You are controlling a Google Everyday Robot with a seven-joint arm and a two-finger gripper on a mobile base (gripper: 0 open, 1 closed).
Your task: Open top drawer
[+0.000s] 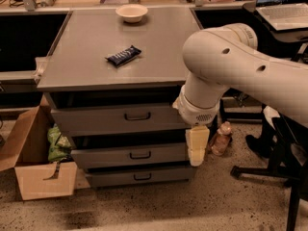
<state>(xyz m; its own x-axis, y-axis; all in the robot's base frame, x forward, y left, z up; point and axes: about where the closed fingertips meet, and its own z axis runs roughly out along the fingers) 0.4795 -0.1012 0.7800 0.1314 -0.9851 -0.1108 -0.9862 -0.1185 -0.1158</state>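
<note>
While the arm [240, 66] bends in from the right of the camera view, the cream gripper [197, 150] hangs pointing down at the near right corner of the grey cabinet [96, 61]. It sits over the right end of the middle drawer [130, 154], just below the right end of the top drawer [110, 120]. Honestly can't tell if the gripper is clenched or loose, and it's well off from the small dark handle [137, 116] at the drawer's centre.

The top drawer is right under the cabinet top with a dark gap above it, and its front looks pushed in. The bottom drawer [142, 176] is the lowest, near the floor.

Up top there's a dark snack bar [123, 55] around the middle and a pale bowl [132, 12] at the far edge. On the floor to the left, an open cardboard box [33, 177] has a green bag [57, 143] inside it. A bottle [221, 138] stands on the floor just right of the gripper.
</note>
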